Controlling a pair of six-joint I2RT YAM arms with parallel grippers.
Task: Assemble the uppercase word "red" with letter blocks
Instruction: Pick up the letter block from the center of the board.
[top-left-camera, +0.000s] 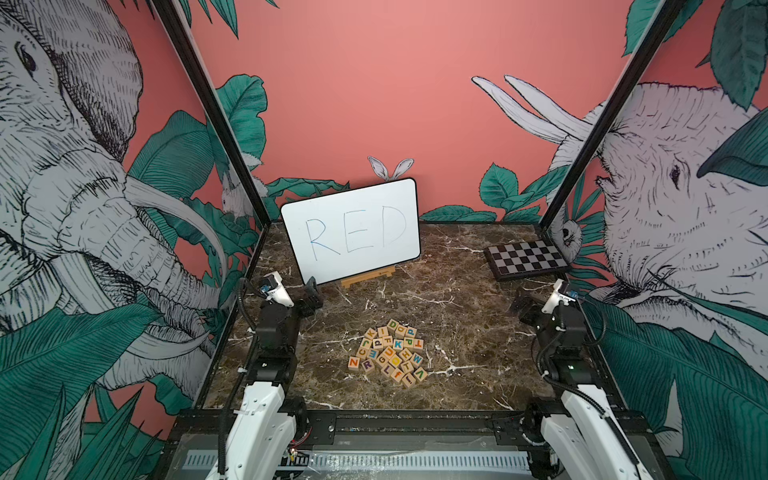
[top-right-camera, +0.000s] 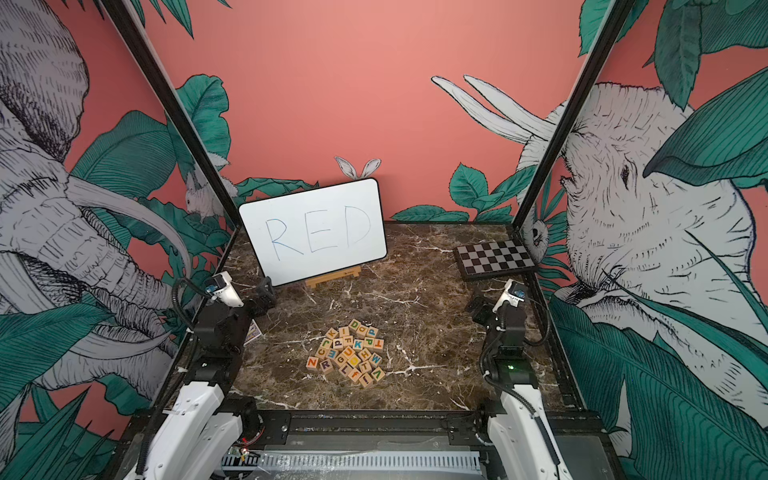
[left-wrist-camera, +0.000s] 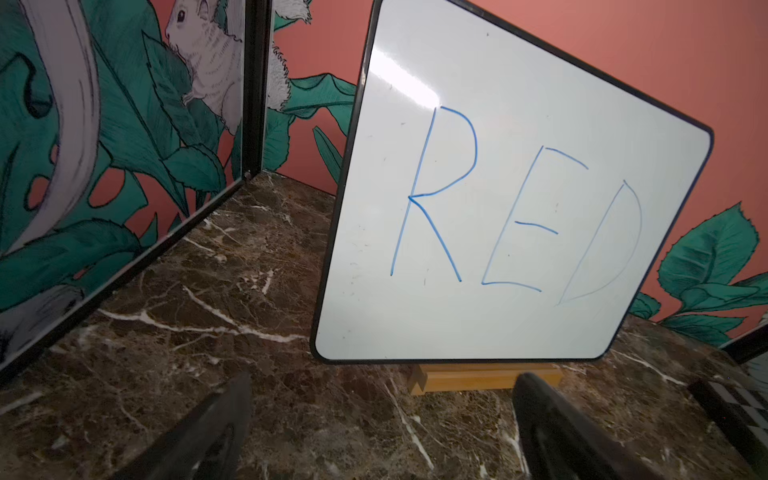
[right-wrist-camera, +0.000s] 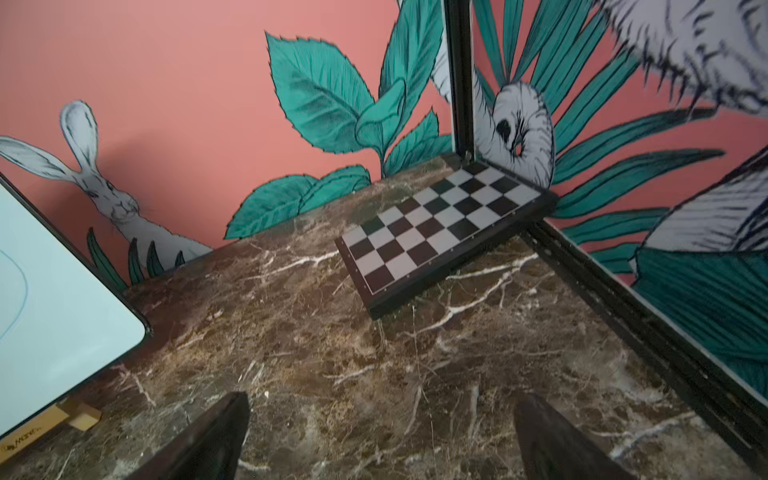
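1. Letter blocks. The letter blocks (top-left-camera: 388, 353) lie in one tight pile on the marble table (top-left-camera: 449, 291), at mid-width, in the near half. Most sit flat with edges touching and their letters turned at mixed angles. The word is not assembled:
- The R block (top-left-camera: 367, 365), dark purple, sits at the near left edge of the pile, beside an orange N.
- The D block (top-left-camera: 392, 324), green, sits at the far edge.
- A reddish letter that appears to be the E block (top-left-camera: 373, 353) lies between them, just beyond the R.

2. Left gripper. The left gripper (top-left-camera: 311, 294) is positioned at the left side of the table, to the far left of the pile and well apart from it. Its wrist view shows both fingers (left-wrist-camera: 232, 415) spread wide with only bare table between them: released and empty. It faces the whiteboard (left-wrist-camera: 498, 208), which carries RED in blue handwriting and leans on a wooden stand (left-wrist-camera: 478, 376).

3. Right gripper. The right gripper (top-left-camera: 524, 306) is positioned at the right side, to the far right of the pile and well apart from it. Its fingers (right-wrist-camera: 224, 432) are also spread wide: released and empty. It faces the checkered board (right-wrist-camera: 440, 224), which lies flat in the far right corner.

4. Relation. The pile lies between the two grippers from left to right, and nearer than both.
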